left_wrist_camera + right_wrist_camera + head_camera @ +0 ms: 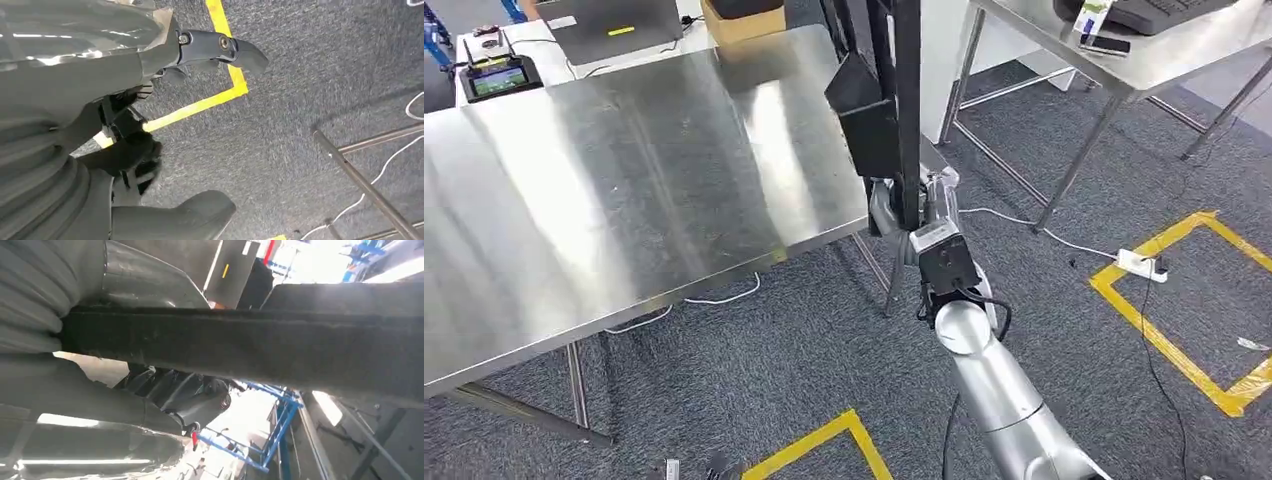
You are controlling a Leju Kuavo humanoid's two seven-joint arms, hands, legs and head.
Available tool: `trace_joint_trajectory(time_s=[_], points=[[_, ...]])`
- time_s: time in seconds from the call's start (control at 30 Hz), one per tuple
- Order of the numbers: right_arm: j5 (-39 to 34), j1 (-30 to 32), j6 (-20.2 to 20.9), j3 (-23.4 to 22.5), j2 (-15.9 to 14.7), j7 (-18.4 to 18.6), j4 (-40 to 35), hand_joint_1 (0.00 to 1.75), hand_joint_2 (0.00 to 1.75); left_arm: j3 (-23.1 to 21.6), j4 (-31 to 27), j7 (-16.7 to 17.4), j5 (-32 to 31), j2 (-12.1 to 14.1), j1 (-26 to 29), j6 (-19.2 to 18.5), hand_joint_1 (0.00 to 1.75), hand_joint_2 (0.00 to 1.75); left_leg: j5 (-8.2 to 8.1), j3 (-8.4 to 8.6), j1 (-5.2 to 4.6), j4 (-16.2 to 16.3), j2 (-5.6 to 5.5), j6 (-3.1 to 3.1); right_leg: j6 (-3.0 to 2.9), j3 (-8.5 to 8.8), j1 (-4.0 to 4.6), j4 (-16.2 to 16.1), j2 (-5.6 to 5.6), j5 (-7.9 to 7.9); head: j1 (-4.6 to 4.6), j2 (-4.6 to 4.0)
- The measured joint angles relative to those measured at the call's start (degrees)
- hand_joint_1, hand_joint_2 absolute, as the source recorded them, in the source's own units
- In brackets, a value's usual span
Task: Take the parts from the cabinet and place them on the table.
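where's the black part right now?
In the head view the long black part stands upright in the right hand, just off the right edge of the steel table, above the grey carpet.

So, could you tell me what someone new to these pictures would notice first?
Most striking is the long black part, held upright by the right hand just off the near right corner of the steel table. In the right wrist view the same dark bar crosses the whole picture. Yellow floor tape marks the grey carpet to the right.
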Motion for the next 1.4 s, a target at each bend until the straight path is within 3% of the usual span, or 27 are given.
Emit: trace_joint_trajectory(time_s=[0.03,0.07,0.17,0.2,0.27,0.33,0.37,0.4,0.47,0.5,0.53,0.57,0.6,0.67,0.7,0.73,0.77,0.83,0.9,1.0,1.03,1.07,1.2,1.27,1.3,1.37,1.4], points=[[0.0,-0.07,0.0,0.0,-0.02,-0.02,0.24,1.75,1.75,0.07,0.0,0.0,0.02,0.09,0.0,0.0,0.0,1.75,-0.44,-0.39,-0.35,0.59,-0.34,-0.71,-0.27,-0.06,0.32,0.28,1.02,-0.68,-0.07,0.0],[0.02,-0.17,0.0,0.07,0.11,-0.07,0.44,1.75,1.75,0.2,0.0,-0.02,0.04,0.13,-0.09,0.04,0.0,1.75,-0.72,-0.86,-0.36,1.58,-0.5,-1.08,-1.23,0.13,0.3,-0.36,1.1,-0.5,0.28,0.0],[0.0,-0.21,0.0,0.13,0.24,-0.07,0.92,1.75,1.75,0.5,0.02,-0.04,0.13,0.37,0.13,0.17,0.0,1.75,-0.62,-1.54,-0.02,1.66,-1.12,-1.42,-2.66,-0.36,0.63,0.61,0.38,-0.54,-0.18,0.0],[-0.04,-0.24,0.0,0.13,0.39,-0.07,1.01,1.75,1.75,0.57,0.02,-0.04,0.13,0.39,0.12,0.15,0.0,1.75,-1.02,-1.57,0.22,2.04,-0.4,-1.61,-3.1,-0.23,0.44,0.55,0.13,-0.57,-0.17,0.0],[-0.02,-0.4,0.0,0.13,0.5,-0.11,1.09,1.75,1.75,0.61,0.02,-0.11,0.13,0.39,0.02,0.17,0.0,1.75,-4.25,-4.14,0.13,7.48,2.21,-2.2,-3.81,-0.07,0.76,0.55,-0.42,-0.63,-0.42,0.0],[-0.02,-0.49,0.02,0.13,0.52,-0.13,1.46,1.75,1.75,0.68,0.02,-0.11,0.2,0.42,0.02,0.17,0.0,1.75,-8.13,-9.08,0.15,16.95,2.88,-2.34,-4.2,-0.07,1.23,0.56,-1.2,-0.84,-0.42,0.0],[-0.02,-0.49,0.02,0.15,0.52,-0.13,1.64,1.75,1.75,0.7,0.02,-0.11,0.2,0.42,0.04,0.17,0.0,1.75,-8.58,-10.72,0.14,19.65,2.87,-2.21,-4.34,-0.06,1.46,0.56,-1.62,-0.93,-0.42,0.0],[-0.02,-0.49,0.02,0.24,0.52,-0.13,1.86,1.75,1.75,0.72,0.02,-0.11,0.22,0.44,0.04,0.17,0.0,1.75,-7.65,-10.99,0.05,19.49,2.87,-1.85,-4.52,0.06,1.77,0.56,-2.02,-1.05,-0.44,0.0],[0.0,-0.56,0.07,0.33,0.59,-0.13,1.97,1.75,1.75,0.72,0.02,-0.11,0.26,0.46,0.02,0.28,0.0,1.75,-3.19,-7.75,-0.42,12.47,3.07,-0.47,-4.92,0.46,2.42,0.56,-2.81,-1.34,-0.42,0.0],[0.02,-0.73,0.07,0.44,0.68,-0.15,1.97,1.75,1.75,0.74,0.02,-0.13,0.28,0.46,0.01,0.33,0.0,1.75,-0.79,-5.09,-0.97,7.32,3.74,0.59,-5.14,0.75,2.74,0.53,-3.13,-1.5,-0.44,0.0],[0.02,-0.95,0.07,0.5,0.76,-0.17,2.01,1.75,1.75,0.74,0.0,-0.15,0.28,0.52,-0.12,0.33,0.0,1.75,-0.31,-3.0,-2.0,3.3,6.11,2.22,-5.36,0.92,2.61,0.42,-3.5,-1.66,-0.37,0.0],[0.02,-1.25,0.07,0.5,0.76,-0.26,2.08,1.75,1.75,0.76,0.0,-0.15,0.31,0.68,-0.28,0.35,0.0,1.75,-0.65,-2.72,-2.1,2.89,6.74,2.33,-5.12,0.81,3.56,0.45,-3.89,-1.8,-0.26,0.0],[0.0,-1.34,0.07,0.5,0.74,-0.24,2.23,1.75,1.75,0.77,0.0,-0.2,0.31,0.59,-0.45,0.35,0.0,1.75,-0.67,-2.78,-2.43,2.69,6.01,2.35,-5.0,0.74,2.81,0.41,-4.31,-1.86,-0.44,0.0],[0.02,-1.45,0.07,0.66,0.9,-0.24,2.36,1.75,1.75,0.81,0.0,-0.2,0.59,0.7,-0.41,0.46,0.0,1.75,-0.6,-2.85,-2.64,2.33,5.01,2.46,-4.64,1.04,2.86,0.04,-5.34,-1.99,-0.44,0.0],[0.02,-1.57,0.07,0.72,1.03,-0.22,2.34,1.75,1.75,0.83,-0.02,-0.2,0.63,0.7,-0.39,0.46,0.0,1.75,0.18,-1.69,-1.81,0.71,4.42,2.35,-4.45,1.0,3.54,0.24,-5.31,-2.39,-0.35,0.0],[0.02,-1.7,0.07,0.77,1.01,-0.24,2.38,1.75,1.75,0.83,-0.02,-0.24,0.63,0.61,-0.36,0.44,0.0,1.75,0.47,-1.08,-1.75,-0.06,4.01,1.89,-4.27,0.53,3.01,1.39,-3.46,-2.82,-0.37,0.0],[0.02,-1.9,0.07,0.81,0.98,-0.24,2.43,1.75,1.75,0.85,-0.02,-0.24,0.63,0.57,-0.53,0.44,0.0,1.75,0.64,-0.91,-1.54,-0.28,3.66,2.12,-4.51,-0.66,2.93,4.34,-1.9,-4.28,-0.42,0.0],[0.02,-1.86,0.07,0.85,0.81,-0.24,2.69,1.75,1.75,0.85,-0.02,-0.24,0.68,0.35,-0.6,0.41,0.0,1.75,0.58,-0.89,-1.43,-0.29,2.44,2.09,-4.59,-5.35,2.49,13.21,-1.03,-7.51,-0.33,0.0],[0.02,-1.67,0.07,0.87,0.61,-0.22,3.02,1.75,1.75,0.87,0.0,-0.24,0.72,0.35,-0.46,0.42,0.0,1.75,0.52,-0.94,-1.36,-0.2,1.04,1.98,-3.68,-8.3,2.03,17.49,-0.94,-8.03,-0.26,0.0],[0.02,-1.83,0.07,0.9,0.57,-0.22,3.08,1.75,1.75,0.92,0.0,-0.24,0.72,0.35,-0.41,0.42,0.0,1.75,-0.13,-0.86,-0.79,0.73,-0.93,1.03,-1.16,-3.47,0.99,5.81,-0.48,-1.85,-0.26,0.0],[0.02,-1.86,0.07,0.9,0.55,-0.22,3.1,1.75,1.75,0.94,0.0,-0.24,0.72,0.35,-0.41,0.42,0.0,1.75,-0.62,-1.21,-0.69,1.52,-1.52,0.33,-0.63,-1.51,0.42,0.93,1.07,-0.38,-0.22,0.0],[0.0,-1.95,0.09,0.96,0.48,-0.22,3.32,1.75,1.75,0.98,0.0,-0.26,0.74,0.44,-0.46,0.42,0.0,1.75,-0.97,-1.85,-0.97,2.2,-1.98,-0.18,-1.26,-0.98,0.76,1.18,1.99,-0.65,-0.04,0.0],[0.04,-1.97,0.13,1.05,0.76,-0.24,3.37,1.75,1.75,1.05,0.04,-0.35,0.79,0.48,-0.07,0.42,0.0,1.75,-0.95,-2.39,-0.63,2.36,-2.98,-0.82,-3.17,-1.32,0.64,1.22,0.59,-0.52,-0.39,0.0],[-0.09,-2.14,0.2,1.05,1.03,-0.31,3.37,1.75,1.75,1.05,0.04,-0.39,0.79,0.42,-0.13,0.42,0.0,1.75,-3.1,-3.63,-0.62,5.59,0.59,-1.66,-4.05,-0.87,0.52,1.08,0.11,-0.73,-0.79,0.0],[-0.26,-2.17,0.33,1.03,1.01,-0.37,3.37,1.75,1.75,1.07,0.04,-0.42,0.79,0.46,-0.24,0.42,0.0,1.75,-5.18,-5.67,-0.37,9.76,1.87,-2.04,-4.25,-0.71,0.66,1.08,-0.19,-0.86,-0.85,0.0],[-0.29,-2.11,0.37,1.03,0.94,-0.42,3.39,1.75,1.75,1.07,0.04,-0.46,0.81,0.46,-0.17,0.42,0.0,1.75,-8.35,-10.49,-0.01,18.57,2.85,-2.41,-4.55,-0.6,0.89,1.1,-0.86,-1.07,-0.87,0.0],[-0.24,-2.09,0.37,1.03,0.94,-0.46,3.39,1.75,1.75,1.07,0.04,-0.46,0.81,0.48,-0.12,0.39,0.0,1.75,-8.13,-11.64,0.1,20.13,2.87,-2.45,-4.62,-0.55,0.93,1.1,-1.03,-1.13,-0.85,0.0]])
